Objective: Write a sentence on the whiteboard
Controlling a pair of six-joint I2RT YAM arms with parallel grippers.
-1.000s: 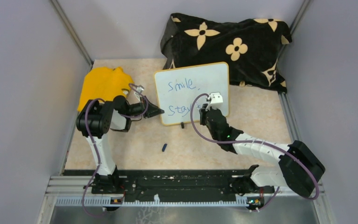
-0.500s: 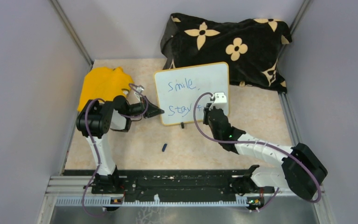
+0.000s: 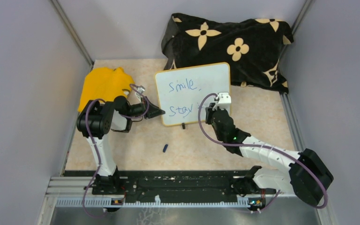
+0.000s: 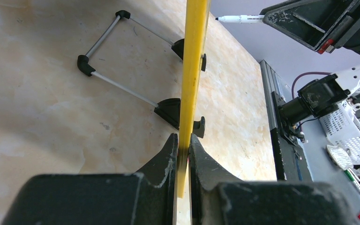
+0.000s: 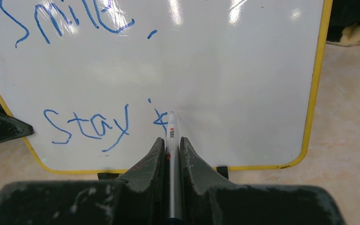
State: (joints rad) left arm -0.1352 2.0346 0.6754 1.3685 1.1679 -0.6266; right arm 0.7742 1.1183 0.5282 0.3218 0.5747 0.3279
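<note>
Mottled beige tabletop (image 3: 136,136) bears a glossy, round-cornered, yellow-rimmed whiteboard (image 3: 211,77).

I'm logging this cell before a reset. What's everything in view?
whiteboard: one, white with yellow rim, standing mid-table
writing: two lines, blue, on the whiteboard
marker: one, white, tip at the second line
small piece: one, dark blue, on the table before the whiteboard
yellow cloth: one, far left
black cloth: one, cream flowers, behind the whiteboard
table: one, beige
left gripper: one, black, shut on the whiteboard's edge
right gripper: one, black, shut on the marker
</note>
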